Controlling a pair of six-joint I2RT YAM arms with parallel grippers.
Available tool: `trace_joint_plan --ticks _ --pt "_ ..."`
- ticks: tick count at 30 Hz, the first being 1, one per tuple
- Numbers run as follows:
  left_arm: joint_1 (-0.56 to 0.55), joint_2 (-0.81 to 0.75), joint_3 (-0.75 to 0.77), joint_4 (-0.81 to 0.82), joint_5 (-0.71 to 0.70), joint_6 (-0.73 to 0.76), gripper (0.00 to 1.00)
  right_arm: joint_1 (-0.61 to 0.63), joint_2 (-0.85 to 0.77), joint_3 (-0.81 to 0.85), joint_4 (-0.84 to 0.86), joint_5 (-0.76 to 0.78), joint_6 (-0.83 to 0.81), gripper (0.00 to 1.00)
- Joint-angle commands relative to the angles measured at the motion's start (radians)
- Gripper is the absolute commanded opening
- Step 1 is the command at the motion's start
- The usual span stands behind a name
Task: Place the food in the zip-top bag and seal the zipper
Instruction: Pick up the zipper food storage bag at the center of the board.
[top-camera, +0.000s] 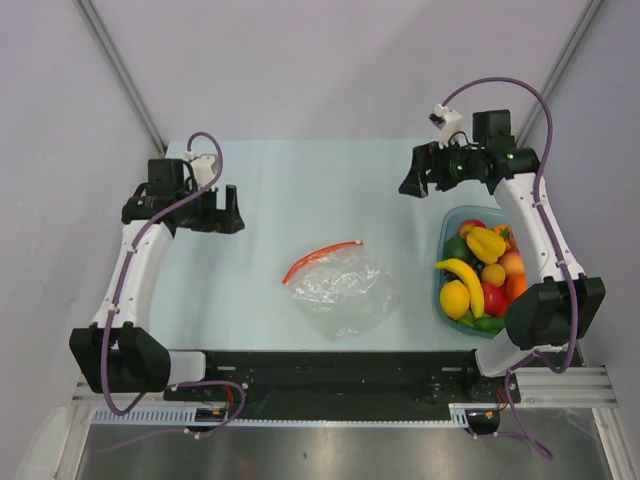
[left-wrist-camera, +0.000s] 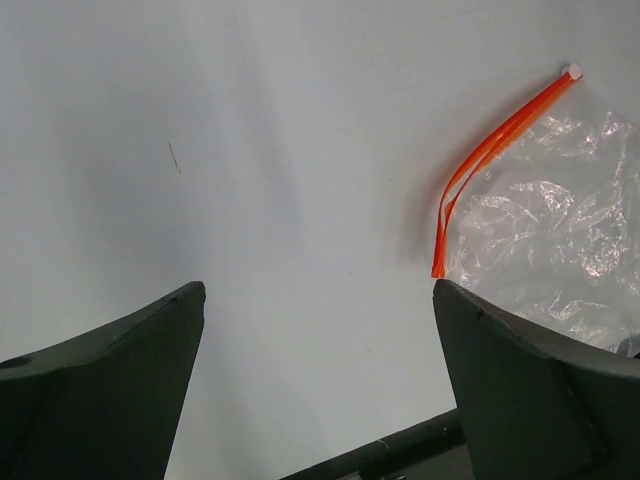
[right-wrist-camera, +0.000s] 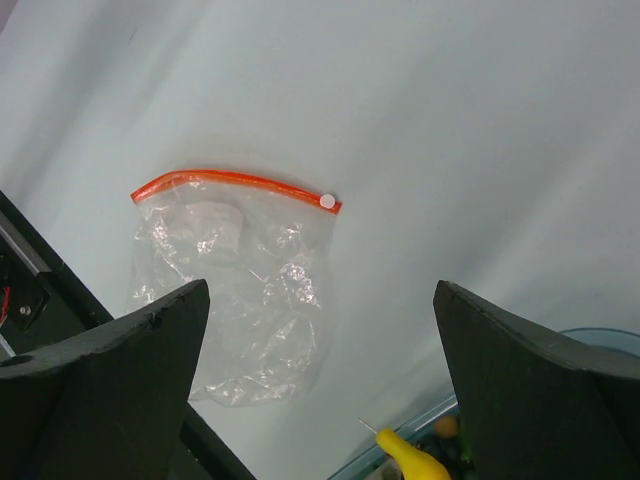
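The clear crinkly zip-top bag (top-camera: 345, 288) lies flat mid-table, its red-orange zipper (top-camera: 318, 258) along the upper left rim with a white slider at the right end. The left wrist view shows the zip-top bag (left-wrist-camera: 560, 230) and zipper (left-wrist-camera: 490, 150) at right; the right wrist view shows the zip-top bag (right-wrist-camera: 235, 300) and zipper (right-wrist-camera: 235, 180). The food (top-camera: 480, 275), a banana, yellow pepper, red tomato and green pieces, sits in a teal tub (top-camera: 445, 232) at right. My left gripper (top-camera: 228, 210) hangs open at the left. My right gripper (top-camera: 412, 178) hangs open above the tub's far side. Both hold nothing.
A black rail (top-camera: 330, 365) runs along the near table edge in front of the bag. Grey walls close in the table on the left, back and right. The banana tip (right-wrist-camera: 415, 462) and tub rim (right-wrist-camera: 405, 440) show at the bottom of the right wrist view.
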Motion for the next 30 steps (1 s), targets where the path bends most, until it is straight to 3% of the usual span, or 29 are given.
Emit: trace_joint_plan --ticks 1,6,10,16,23,28,30 --pt "-0.008 -0.015 0.018 0.043 0.08 0.041 1.0 0.001 -0.018 0.026 -0.005 -0.042 -0.029 1.0" --pt "-0.041 0.064 0.003 0.072 0.292 0.097 1.0 0.001 -0.001 0.028 -0.026 -0.063 -0.038 1.0" --pt "-0.109 0.143 -0.024 0.158 0.34 0.105 0.99 0.001 -0.015 0.014 -0.019 -0.037 -0.033 1.0" --pt "-0.187 0.317 -0.028 0.312 0.419 0.067 0.89 0.001 -0.044 -0.003 -0.036 -0.011 -0.055 1.0" --pt "-0.268 0.544 0.06 0.319 0.489 0.088 0.76 0.001 -0.049 -0.014 -0.04 0.018 -0.07 1.0" --pt "-0.304 0.627 0.051 0.355 0.521 0.067 0.7 0.003 -0.047 -0.021 -0.031 0.032 -0.067 1.0" --pt "-0.315 0.663 0.051 0.35 0.547 0.067 0.64 0.003 -0.05 -0.029 -0.027 0.033 -0.066 1.0"
